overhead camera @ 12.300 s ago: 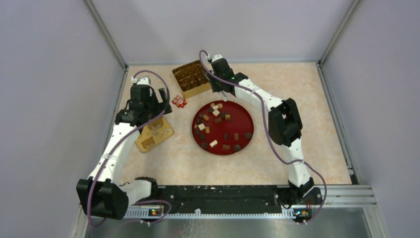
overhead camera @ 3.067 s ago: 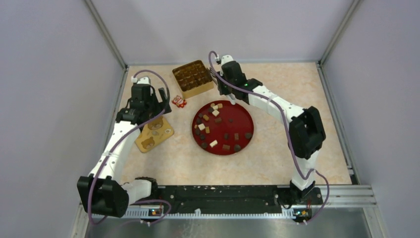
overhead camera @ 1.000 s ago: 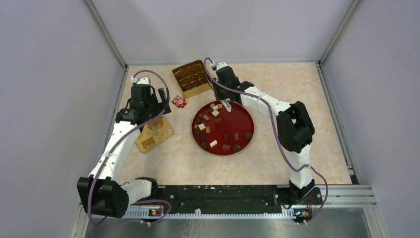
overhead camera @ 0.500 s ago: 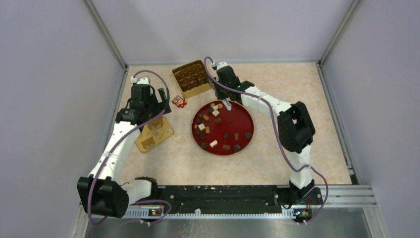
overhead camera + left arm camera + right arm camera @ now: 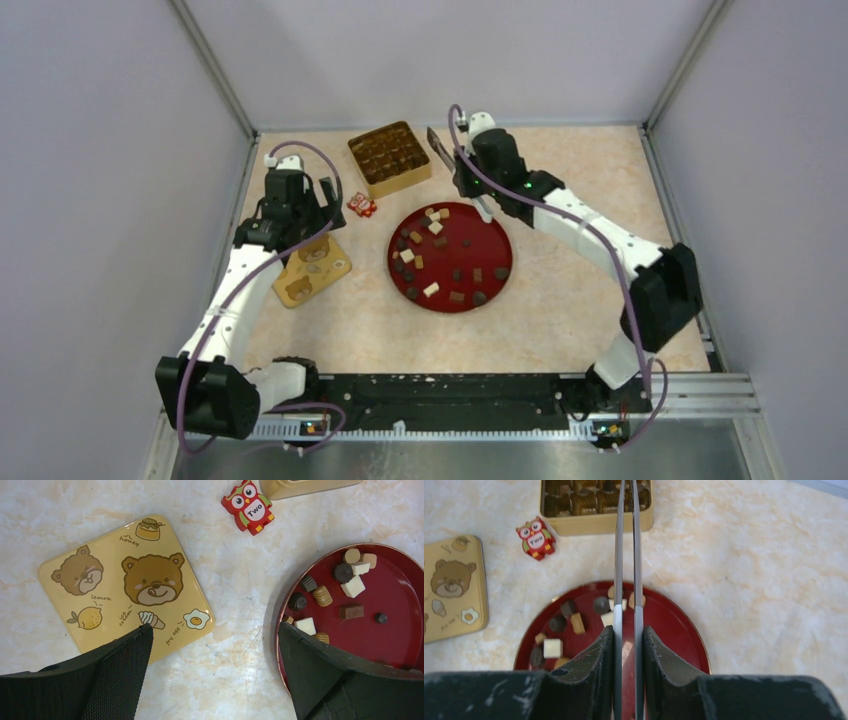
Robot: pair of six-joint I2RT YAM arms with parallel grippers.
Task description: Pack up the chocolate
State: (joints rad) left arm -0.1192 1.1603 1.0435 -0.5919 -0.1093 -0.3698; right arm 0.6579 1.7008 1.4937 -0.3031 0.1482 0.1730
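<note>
The chocolate, dark lumps and cream or tan cubes (image 5: 437,228), lies scattered on a round red plate (image 5: 485,243); it also shows in the left wrist view (image 5: 354,586) and the right wrist view (image 5: 552,647). A few more pieces sit in the mostly empty gold box (image 5: 389,158), seen too in the right wrist view (image 5: 594,522). My right gripper (image 5: 465,172) (image 5: 626,630) is shut on metal tweezers (image 5: 440,145) (image 5: 619,555). Their tips are just right of the box. My left gripper (image 5: 300,212) (image 5: 215,635) is open and empty above the table between lid and plate.
A tan bear-printed lid (image 5: 312,268) (image 5: 127,587) lies flat left of the plate. A small red-and-white owl item (image 5: 362,205) (image 5: 248,505) sits between box and lid. Grey walls enclose the table on three sides.
My right arm has swung from the plate's far edge back and to the right, lifting the tweezers up and away from the box. The left arm has not moved.
</note>
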